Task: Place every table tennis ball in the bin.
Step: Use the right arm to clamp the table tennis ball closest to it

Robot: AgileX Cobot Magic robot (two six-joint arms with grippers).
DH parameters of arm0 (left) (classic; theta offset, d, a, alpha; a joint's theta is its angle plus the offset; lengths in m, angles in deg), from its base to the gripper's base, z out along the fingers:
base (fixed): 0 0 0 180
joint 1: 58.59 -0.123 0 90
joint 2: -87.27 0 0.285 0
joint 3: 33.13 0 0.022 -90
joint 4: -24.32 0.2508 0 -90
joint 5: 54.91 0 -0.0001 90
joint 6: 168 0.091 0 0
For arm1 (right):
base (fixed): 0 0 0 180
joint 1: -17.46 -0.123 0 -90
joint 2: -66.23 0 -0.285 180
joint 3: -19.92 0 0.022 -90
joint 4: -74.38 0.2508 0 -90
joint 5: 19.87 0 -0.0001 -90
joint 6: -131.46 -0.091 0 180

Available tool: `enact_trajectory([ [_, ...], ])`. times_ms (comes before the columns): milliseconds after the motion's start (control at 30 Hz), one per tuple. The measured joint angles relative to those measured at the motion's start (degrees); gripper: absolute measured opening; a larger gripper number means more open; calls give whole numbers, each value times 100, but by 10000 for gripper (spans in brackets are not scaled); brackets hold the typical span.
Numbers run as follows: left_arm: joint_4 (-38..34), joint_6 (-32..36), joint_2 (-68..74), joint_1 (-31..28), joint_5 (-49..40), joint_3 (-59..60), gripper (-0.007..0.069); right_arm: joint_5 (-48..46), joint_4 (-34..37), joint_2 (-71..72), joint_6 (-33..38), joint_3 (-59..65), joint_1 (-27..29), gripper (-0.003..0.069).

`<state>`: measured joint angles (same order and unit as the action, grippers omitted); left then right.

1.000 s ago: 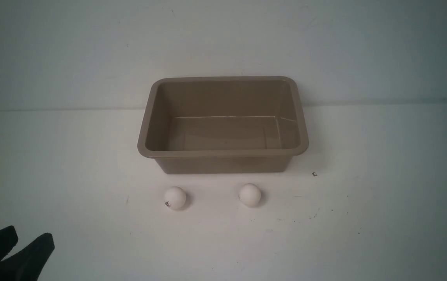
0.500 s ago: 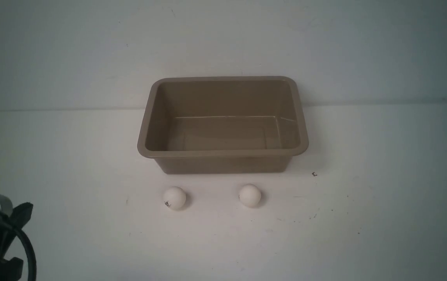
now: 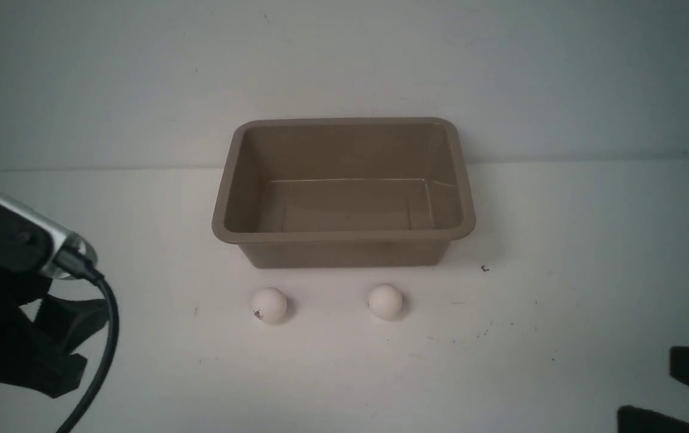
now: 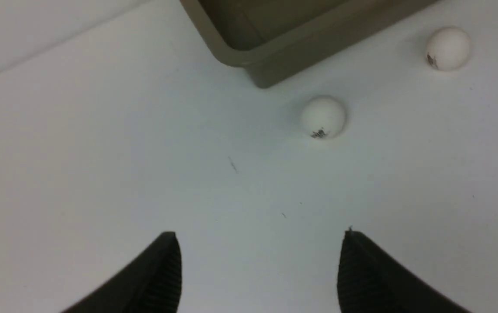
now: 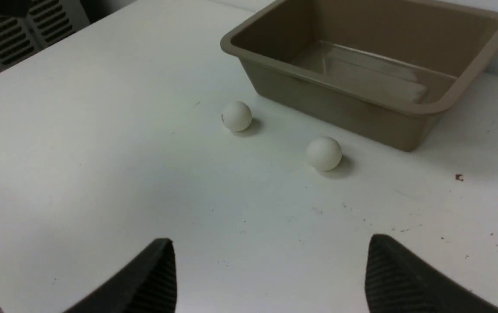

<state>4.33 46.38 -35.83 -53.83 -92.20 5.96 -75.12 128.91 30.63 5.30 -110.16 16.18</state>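
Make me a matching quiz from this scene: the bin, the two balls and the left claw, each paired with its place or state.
1 bin
2 left ball
3 right ball
4 left claw

a before the bin's right half
b empty, behind both balls
c open, holding nothing
d before the bin's left half, dark mark showing

Pairs: 1-b, 2-d, 3-a, 4-c

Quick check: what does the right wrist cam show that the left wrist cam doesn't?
Only right wrist: the whole inside of the bin, with no ball in it, and a slatted panel beyond the table. Only left wrist: a dark mark on the right ball. Both: the left ball and right ball resting on the table just in front of the bin.
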Motion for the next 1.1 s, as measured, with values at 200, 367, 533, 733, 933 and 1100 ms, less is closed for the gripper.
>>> enact_trajectory([
  [200, -294, -72, 590, 108, 575, 0, 469, 241, 128, -1236, 618, -409, 0, 525],
  [367, -775, -116, 640, 108, 873, -2, 468, 349, 380, -2322, 1200, -778, 0, 525],
  [533, -1076, -116, 640, 108, 873, -13, 468, 500, 546, -3165, 1874, -941, 0, 525],
  [733, -1295, 191, 640, 108, 867, -13, 468, 300, 1374, -3897, 3142, -994, -11, 523],
  [933, -1307, 366, 640, 108, 755, -13, 468, 167, 2463, -4332, 3919, -1000, -502, 480],
  [1100, -1307, 393, 640, 108, 755, -13, 468, 855, 2784, -4727, 3940, -1000, -1420, 465],
])
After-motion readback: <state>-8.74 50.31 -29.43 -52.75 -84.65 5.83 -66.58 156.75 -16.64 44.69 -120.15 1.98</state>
